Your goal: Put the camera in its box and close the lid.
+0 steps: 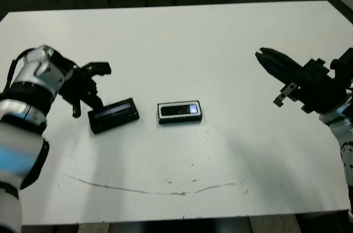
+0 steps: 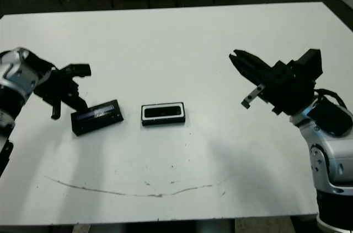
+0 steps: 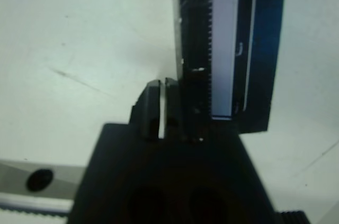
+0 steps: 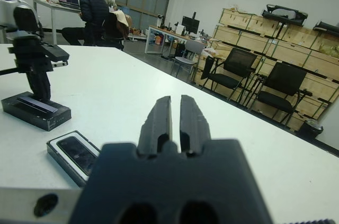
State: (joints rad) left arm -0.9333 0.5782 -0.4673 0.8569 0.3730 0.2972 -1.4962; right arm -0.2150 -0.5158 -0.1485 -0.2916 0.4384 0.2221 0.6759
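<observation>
The box [image 1: 160, 113] lies at the table's middle, its white lining showing around the camera [image 1: 181, 109], which rests inside with its dark screen reflecting a bluish light. The lid [image 1: 114, 115] lies flat to the left of the box, a small gap apart, with its greyish strip up. My left gripper [image 1: 95, 87] stands shut at the lid's left end, its fingers [image 4: 39, 83] reaching down onto the lid [image 4: 34, 108]. My right gripper [image 1: 265, 57] hovers shut above the table, well to the right of the box [image 4: 53, 147], holding nothing.
A thin dark scratch [image 1: 149, 191] runs along the table [image 1: 176, 40] near its front edge. Beyond the table, the right wrist view shows a person [image 4: 92, 7] seated at a desk, black chairs [image 4: 233, 70] and stacked crates.
</observation>
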